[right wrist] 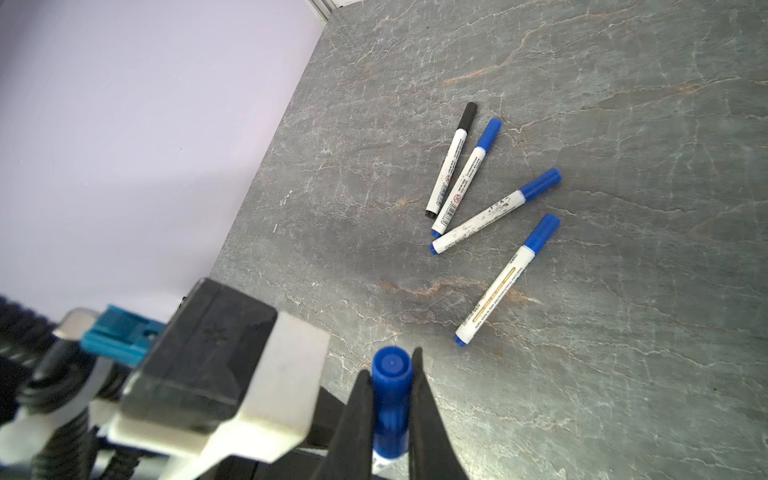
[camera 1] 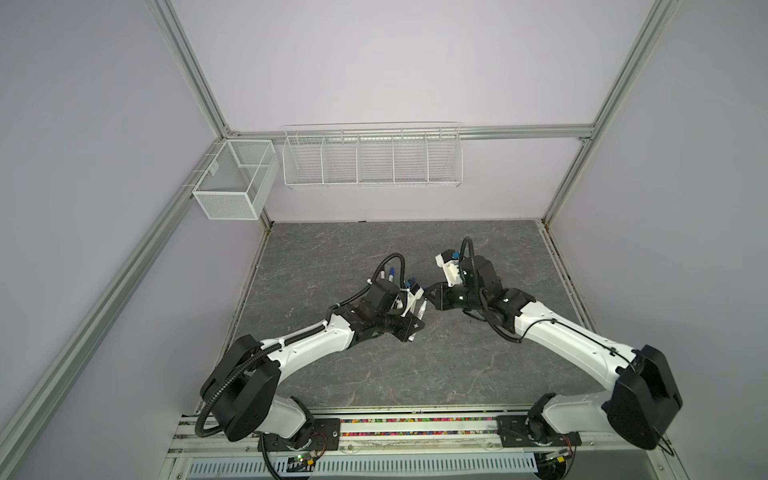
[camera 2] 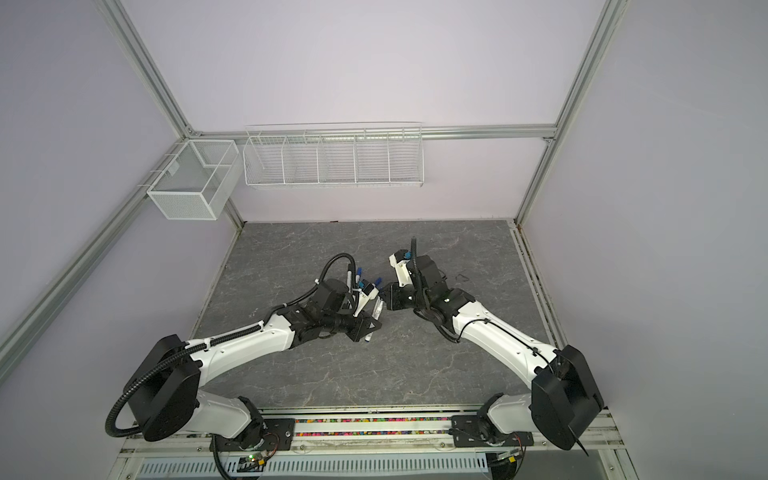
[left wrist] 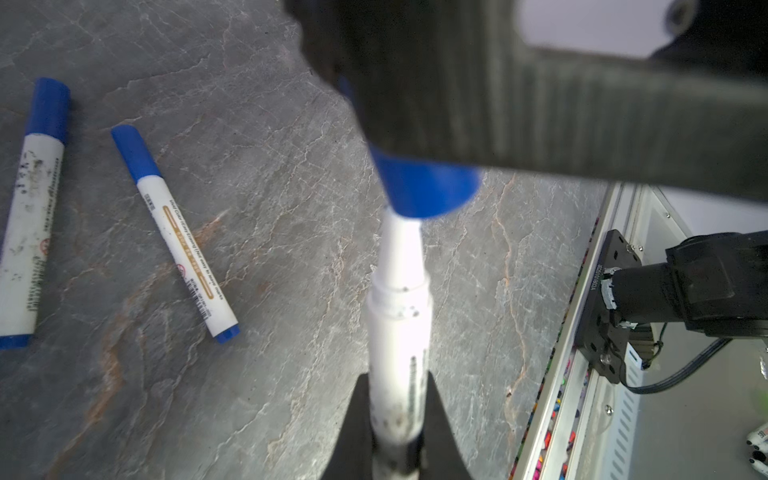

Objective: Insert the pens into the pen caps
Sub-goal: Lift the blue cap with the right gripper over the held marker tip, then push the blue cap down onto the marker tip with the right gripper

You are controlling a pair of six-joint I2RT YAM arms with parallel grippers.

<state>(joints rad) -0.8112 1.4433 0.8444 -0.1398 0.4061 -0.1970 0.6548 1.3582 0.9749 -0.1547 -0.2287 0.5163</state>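
Observation:
My left gripper (left wrist: 397,415) is shut on a white pen (left wrist: 399,332), above the dark stone table (camera 1: 374,374). The pen's narrow tip sits in the mouth of a blue pen cap (left wrist: 424,187). My right gripper (right wrist: 390,399) is shut on that pen cap (right wrist: 390,386), and a bit of white barrel shows below it. In both top views the left gripper (camera 1: 419,318) (camera 2: 372,322) and the right gripper (camera 1: 430,291) (camera 2: 384,291) meet at the table's middle. Several capped pens lie on the table: one black (right wrist: 453,158), the others blue (right wrist: 467,176) (right wrist: 494,210) (right wrist: 507,280).
A white wire rack (camera 1: 372,156) hangs on the back wall and a mesh box (camera 1: 235,178) on the left wall. A metal rail (camera 1: 415,426) with coloured bits runs along the table's front edge. Two of the capped pens (left wrist: 31,208) (left wrist: 174,232) lie close beside my left gripper.

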